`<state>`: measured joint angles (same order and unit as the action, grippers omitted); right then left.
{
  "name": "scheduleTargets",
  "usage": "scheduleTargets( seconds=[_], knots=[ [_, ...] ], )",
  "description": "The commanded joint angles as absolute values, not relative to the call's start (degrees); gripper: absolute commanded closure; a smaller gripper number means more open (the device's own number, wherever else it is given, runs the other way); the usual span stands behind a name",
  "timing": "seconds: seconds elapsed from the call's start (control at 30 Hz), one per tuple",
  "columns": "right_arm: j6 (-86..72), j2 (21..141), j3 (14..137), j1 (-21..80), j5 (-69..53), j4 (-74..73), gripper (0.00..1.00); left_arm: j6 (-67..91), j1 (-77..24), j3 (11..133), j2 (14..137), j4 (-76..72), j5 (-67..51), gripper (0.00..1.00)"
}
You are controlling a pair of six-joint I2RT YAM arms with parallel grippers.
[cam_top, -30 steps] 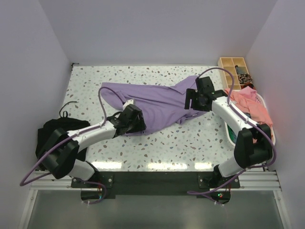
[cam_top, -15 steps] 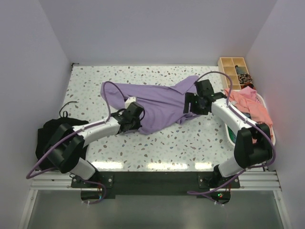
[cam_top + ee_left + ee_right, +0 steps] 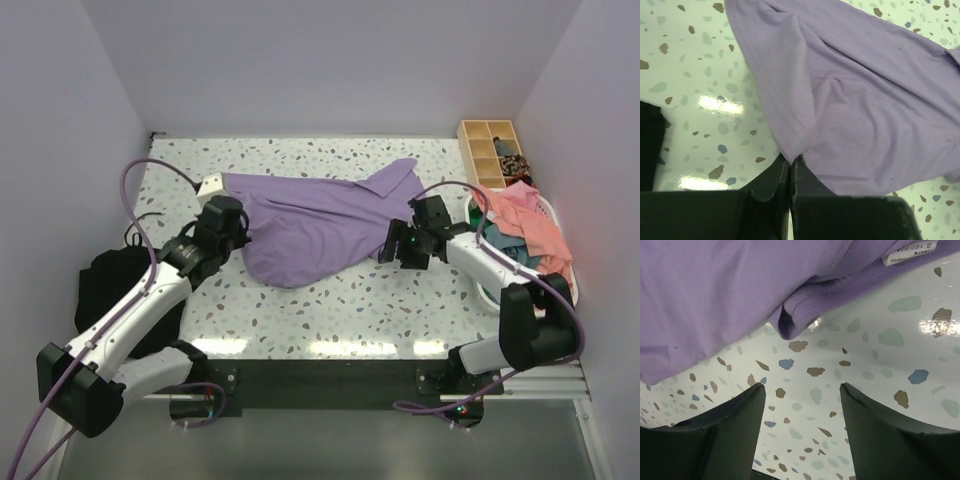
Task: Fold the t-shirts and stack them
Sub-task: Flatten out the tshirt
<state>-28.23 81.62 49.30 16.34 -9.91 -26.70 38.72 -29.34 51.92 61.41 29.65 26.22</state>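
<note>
- Table (image 3: 380, 300): the lavender t-shirt (image 3: 310, 225) lies spread on it, long axis left-right, spanning between my two arms.
- Salmon-pink t-shirt (image 3: 530, 225): heaped in the basket (image 3: 548, 207) at the right edge, well clear of both pincers.
- Left pincer (image 3: 791, 162): clenched on the lavender hem corner at the shirt's left end.
- Right pincer (image 3: 802, 390): released, jaws apart, low over the table. The ribbed neck fold (image 3: 790, 320) sits just beyond the tips, straight ahead. My right arm is nearer that end, so it's probably the next grab.

I see the speckled table (image 3: 330, 300) carrying a purple t-shirt (image 3: 310, 220) spread mid-table, a black bundle (image 3: 105, 285) at its left edge, and a wooden tray (image 3: 490, 150) far right.
</note>
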Motion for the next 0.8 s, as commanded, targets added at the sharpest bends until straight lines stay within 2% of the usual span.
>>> scheduleTargets(
  seconds=[0.0, 0.33, 0.6, 0.7, 0.73, 0.77],
  knots=[
    [-33.57, 83.31, 47.02, 16.43, -12.66, -16.53, 0.36, 36.21, -27.51, 52.56, 59.86, 33.22, 30.67, 1.00],
    [-34.89, 90.70, 44.12, 16.44, -9.67, -2.56, 0.54, 35.24, -26.19, 51.24, 60.73, 33.05, 32.43, 1.00],
    [-35.68, 94.13, 44.38, 16.44, -11.43, 3.69, 0.58, 34.10, -25.75, 51.77, 61.35, 32.78, 32.43, 1.00],
    [-35.25, 95.53, 45.35, 16.35, -11.34, 3.25, 0.75, 33.84, -25.66, 51.68, 61.96, 32.52, 31.99, 1.00],
    [-34.98, 95.80, 45.53, 16.35, -11.69, 3.25, 0.88, 33.75, -25.58, 51.68, 62.31, 32.52, 31.91, 1.00],
    [-34.37, 95.54, 45.35, 16.43, -12.12, 3.77, 0.96, 33.49, -25.58, 51.77, 62.49, 32.43, 31.73, 1.00]
  ],
)
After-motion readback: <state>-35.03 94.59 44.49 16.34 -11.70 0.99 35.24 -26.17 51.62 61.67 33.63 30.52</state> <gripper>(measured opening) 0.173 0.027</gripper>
